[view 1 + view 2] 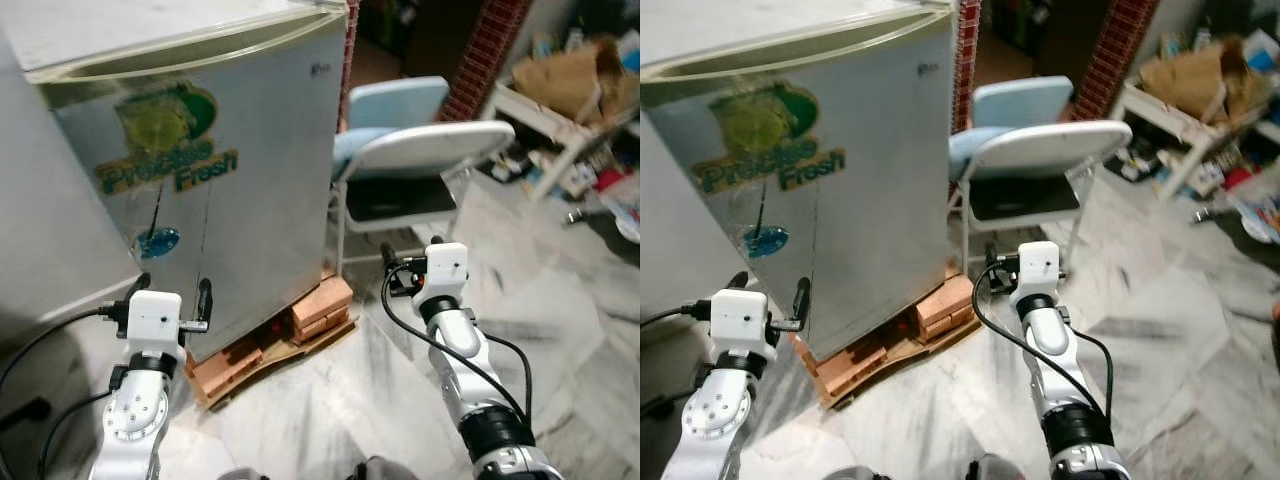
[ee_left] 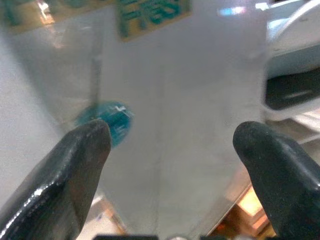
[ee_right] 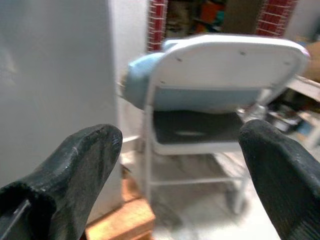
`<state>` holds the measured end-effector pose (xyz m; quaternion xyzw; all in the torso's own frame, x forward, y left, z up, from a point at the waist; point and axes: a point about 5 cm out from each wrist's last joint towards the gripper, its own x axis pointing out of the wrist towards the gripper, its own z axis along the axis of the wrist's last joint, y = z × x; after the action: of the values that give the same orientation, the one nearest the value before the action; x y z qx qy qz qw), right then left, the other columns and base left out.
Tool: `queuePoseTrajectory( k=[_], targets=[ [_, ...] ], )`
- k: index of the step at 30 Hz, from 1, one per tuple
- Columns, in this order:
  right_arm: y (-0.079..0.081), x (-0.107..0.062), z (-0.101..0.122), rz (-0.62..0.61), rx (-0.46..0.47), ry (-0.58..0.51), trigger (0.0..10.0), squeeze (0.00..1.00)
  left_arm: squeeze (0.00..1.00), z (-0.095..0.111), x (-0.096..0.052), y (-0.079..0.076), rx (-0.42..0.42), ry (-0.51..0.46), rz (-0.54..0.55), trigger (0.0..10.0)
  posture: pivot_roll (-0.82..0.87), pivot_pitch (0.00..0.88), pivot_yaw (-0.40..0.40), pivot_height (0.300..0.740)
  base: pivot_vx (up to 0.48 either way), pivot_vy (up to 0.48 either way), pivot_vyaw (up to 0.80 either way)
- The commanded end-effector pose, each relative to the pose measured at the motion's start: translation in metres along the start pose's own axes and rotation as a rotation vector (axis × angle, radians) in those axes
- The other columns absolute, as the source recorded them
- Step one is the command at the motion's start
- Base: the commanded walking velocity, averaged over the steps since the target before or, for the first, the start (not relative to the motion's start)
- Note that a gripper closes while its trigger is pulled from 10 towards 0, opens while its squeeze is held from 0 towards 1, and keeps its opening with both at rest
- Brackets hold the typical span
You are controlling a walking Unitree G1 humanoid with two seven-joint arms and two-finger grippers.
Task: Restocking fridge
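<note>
The small silver-grey fridge (image 1: 230,170), its door shut and marked with a green "Fresh" sticker (image 1: 165,150), stood on a low stack of orange-brown bricks and cardboard (image 1: 275,340) directly ahead of the robot and to its left. The left gripper (image 1: 172,300) hung just short of the door's lower face, its two black fingers (image 2: 75,165) spread wide and holding nothing. The right gripper (image 1: 410,262), likewise wide open and empty, pointed past the fridge's corner toward a folding chair with a white frame and white back (image 1: 410,160).

Judging by the closed door and empty grippers, the restocking had not begun; this looked like the approach. The next move appeared to call for finding the door's edge and pulling it open, though no handle could be made out on the face.

The chair stood just beside the fridge's right side and could obstruct the door or the right arm. Farther right, a white table (image 1: 560,120) piled with brown paper bags (image 1: 570,75) and clutter sat well apart across the marble floor (image 1: 560,300).
</note>
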<state>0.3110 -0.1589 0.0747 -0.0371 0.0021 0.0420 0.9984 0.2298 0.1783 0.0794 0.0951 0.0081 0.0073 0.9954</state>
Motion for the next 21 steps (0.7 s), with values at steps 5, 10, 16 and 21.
queuePoseTrajectory(
  k=[5, 10, 16, 21],
  targets=[
    [-0.0009, 0.0017, -0.0001, -0.013, 0.004, 0.004, 10.0, 0.0, 0.0, -0.0023, -0.0046, -0.0049, 0.011, 0.013, -0.029, 10.0, 0.05, 0.047, 0.006, 0.74, 0.0, 0.473, -0.58],
    [-0.0013, 0.0026, -0.0007, -0.017, 0.001, 0.009, 10.0, 0.0, 0.0, -0.0034, -0.0063, -0.0068, 0.01, 0.021, -0.036, 10.0, 0.05, 0.046, 0.006, 0.74, 0.0, 0.463, -0.49],
    [-0.002, 0.0029, -0.0033, -0.017, -0.011, 0.024, 10.0, 0.0, 0.0, -0.0053, -0.0088, -0.0089, 0.013, 0.03, -0.049, 10.0, 0.06, 0.045, 0.002, 0.74, 0.0, 0.453, -0.44],
    [-0.0043, -0.0001, -0.008, -0.016, -0.022, 0.044, 10.0, 0.0, 0.0, -0.008, -0.0122, -0.0073, 0.016, 0.04, -0.041, 10.0, 0.07, 0.044, -0.012, 0.74, 0.0, 0.449, -0.44]
  ],
)
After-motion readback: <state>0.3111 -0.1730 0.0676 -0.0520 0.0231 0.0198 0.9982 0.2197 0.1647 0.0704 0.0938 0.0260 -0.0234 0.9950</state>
